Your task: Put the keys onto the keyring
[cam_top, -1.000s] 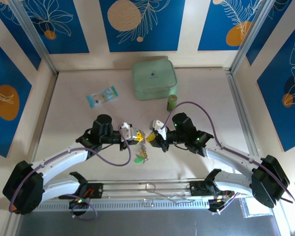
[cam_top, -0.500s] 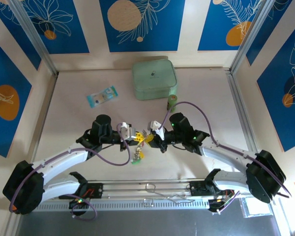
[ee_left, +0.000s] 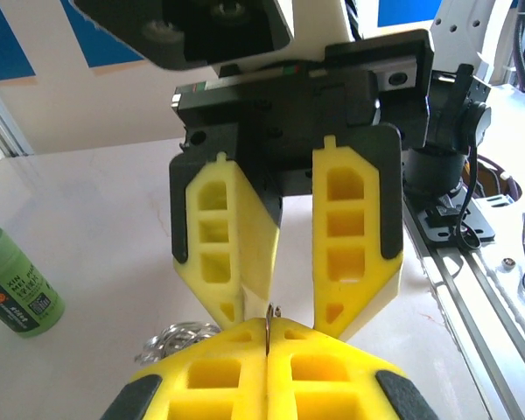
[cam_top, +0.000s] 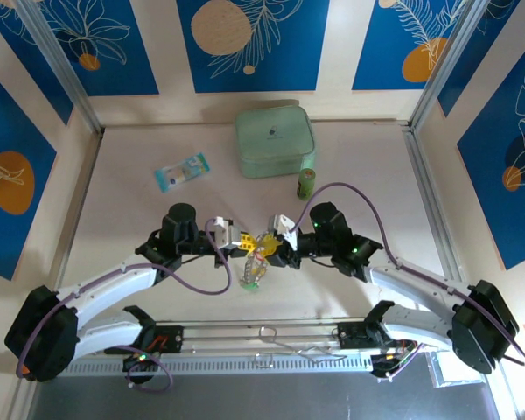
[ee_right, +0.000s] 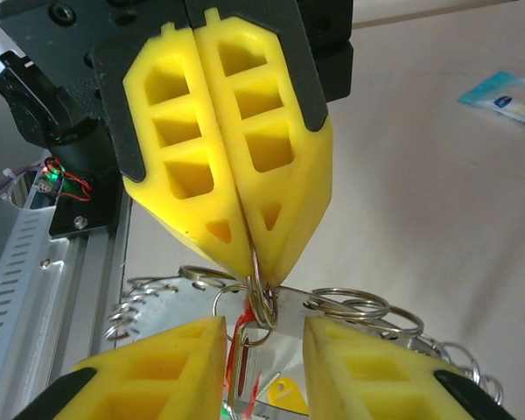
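Left end effector [ee_right: 252, 258]: fingers fully together, pinching a thin small ring [ee_right: 261, 302] right at the tips. The hold is edge-on, with little metal inside the pads.

The keys [ee_right: 239, 354] hang below that pinch. A red one sits directly under the tips and a yellow head is lower. The keyring [ee_right: 144, 302], with its beaded edge, sits just below and behind the left tips, and more loose rings fan out to the other side. Can't tell whether the bunch rests on the surface [ee_right: 437, 192] or hangs free of it.

Handling, my read:
- Light overall, but the bunch swings and tangles.
- Thin wire is stiff, springy and slick on the pads, so it likely pivots in the pinch.
- The plastic heads are the better place to grip: flat, wider, less slippery.
- Take the keyring across its rim, not on the beads.

Right end effector [ee_left: 284, 306]: fingers apart at a moderate gap, holding nothing. The pinched ring sits between and just ahead of its tips, and the left tips point into that gap.
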Robot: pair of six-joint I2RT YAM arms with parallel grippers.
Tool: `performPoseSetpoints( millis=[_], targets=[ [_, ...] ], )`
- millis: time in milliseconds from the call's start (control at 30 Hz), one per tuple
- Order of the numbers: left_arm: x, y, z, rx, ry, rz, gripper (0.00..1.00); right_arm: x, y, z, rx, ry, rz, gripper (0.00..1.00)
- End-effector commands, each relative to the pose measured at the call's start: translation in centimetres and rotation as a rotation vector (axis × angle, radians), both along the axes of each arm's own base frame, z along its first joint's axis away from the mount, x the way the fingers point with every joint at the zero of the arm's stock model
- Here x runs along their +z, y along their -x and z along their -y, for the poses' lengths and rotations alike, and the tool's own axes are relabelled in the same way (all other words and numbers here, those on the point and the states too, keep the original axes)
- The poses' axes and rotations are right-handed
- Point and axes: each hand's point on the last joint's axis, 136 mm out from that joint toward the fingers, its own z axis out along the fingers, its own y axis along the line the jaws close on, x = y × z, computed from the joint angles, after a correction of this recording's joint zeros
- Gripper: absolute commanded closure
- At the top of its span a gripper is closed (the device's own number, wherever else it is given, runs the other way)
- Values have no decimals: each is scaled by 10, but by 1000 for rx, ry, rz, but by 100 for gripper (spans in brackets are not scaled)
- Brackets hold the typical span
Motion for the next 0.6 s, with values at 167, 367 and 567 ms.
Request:
performPoseSetpoints(
  millis=[167,367,567],
  targets=[
    [12,8,2,-45,43,23,100,7,0,-7,22,-33,21,76],
    [11,8,2,-44,38,25,100,3,-5,-2,-23,-1,46,71],
    [10,8,2,-46,32,28,100,-3,-1,11,-31,39,54,68]
  ],
)
